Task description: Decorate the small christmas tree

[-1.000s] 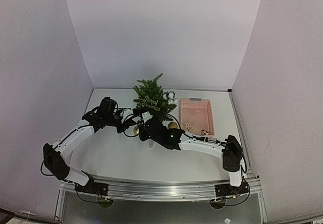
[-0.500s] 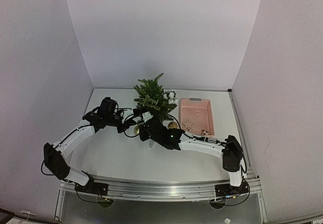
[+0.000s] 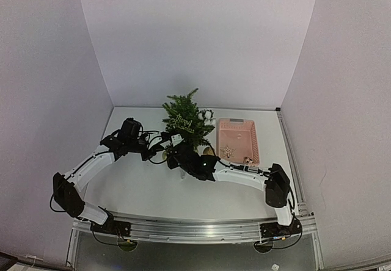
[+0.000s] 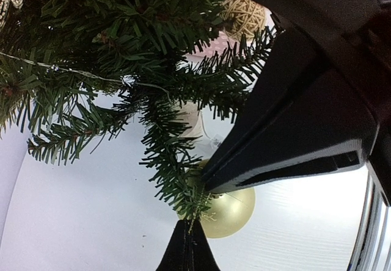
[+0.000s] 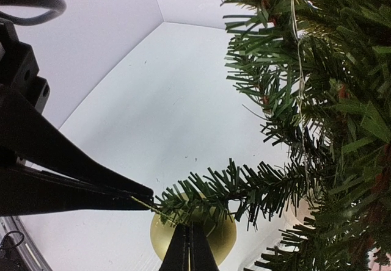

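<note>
1. The small christmas tree (image 3: pixel 185 119) is standing at the back of the tabletop (image 3: pixel 140 185), and the pink basket (image 3: pixel 237 138) is sitting just right of the tree.
2. Both arms are reaching in to the tree's low front-left side and meeting at one drooping branch tip (image 5: pixel 201 201).
3. The left pincer (image 4: pixel 188 249) is showing its fingers fully closed right at that tip. A thin gold thread seems to be running from its point to the needles, probably a hanging loop, but I can't confirm it.
4. The right pincer (image 5: pixel 189 249) is also closed, pressing in under the same tip, likely steadying the branch so the loop can slide on.
5. A gold bauble (image 4: pixel 231 215) is hanging just below that tip, so this looks like the hook-on step.
6. Already sitting on the tree: a gold script sign (image 3: pixel 182 121), a thin light wire (image 4: pixel 73 71) and a twine ball (image 4: pixel 245 13) higher up.
7. Risk: the tip is bending easily, and letting go early is likely dropping the bauble beside the tree base.
</note>
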Available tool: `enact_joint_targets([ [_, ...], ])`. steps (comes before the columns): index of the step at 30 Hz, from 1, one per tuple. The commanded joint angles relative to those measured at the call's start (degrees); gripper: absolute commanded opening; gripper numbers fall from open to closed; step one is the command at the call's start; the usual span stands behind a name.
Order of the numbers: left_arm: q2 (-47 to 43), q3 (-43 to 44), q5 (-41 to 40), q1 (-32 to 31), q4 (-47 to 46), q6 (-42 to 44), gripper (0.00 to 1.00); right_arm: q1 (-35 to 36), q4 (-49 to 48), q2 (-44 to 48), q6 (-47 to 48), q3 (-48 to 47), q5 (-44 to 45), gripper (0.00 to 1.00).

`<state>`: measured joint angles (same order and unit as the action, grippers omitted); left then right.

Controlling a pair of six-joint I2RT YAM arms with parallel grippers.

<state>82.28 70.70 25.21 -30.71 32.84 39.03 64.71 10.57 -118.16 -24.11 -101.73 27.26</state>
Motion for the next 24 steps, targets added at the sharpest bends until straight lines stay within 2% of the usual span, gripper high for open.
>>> enact_joint_targets([
  [1, -1.1, 0.4, -2.5, 0.6, -1.6, 0.5, 0.0, 0.4, 4.0, -1.2, 0.4, -1.2, 2.9, 0.0],
  [11, -2.5, 1.0, -2.1, 0.6, -0.7, 0.5, 0.03, 0.4, 3.9, -1.7, 0.7, -2.1, 1.6, 0.0],
  [13, -3.2, 0.9, -1.0, 0.6, 0.0, 0.6, 0.07, 0.4, 4.0, -1.8, 0.7, -2.3, 1.4, 0.0],
  [17, -4.5, 0.4, 0.5, 1.1, 1.1, 1.0, 0.23, 0.4, 4.0, -1.8, 0.7, -2.4, 1.5, 0.0],
  [24, -4.6, 1.4, 2.1, 2.5, 1.7, 0.5, 0.26, 0.5, 3.9, -1.6, 1.4, -3.0, 1.5, 0.0],
])
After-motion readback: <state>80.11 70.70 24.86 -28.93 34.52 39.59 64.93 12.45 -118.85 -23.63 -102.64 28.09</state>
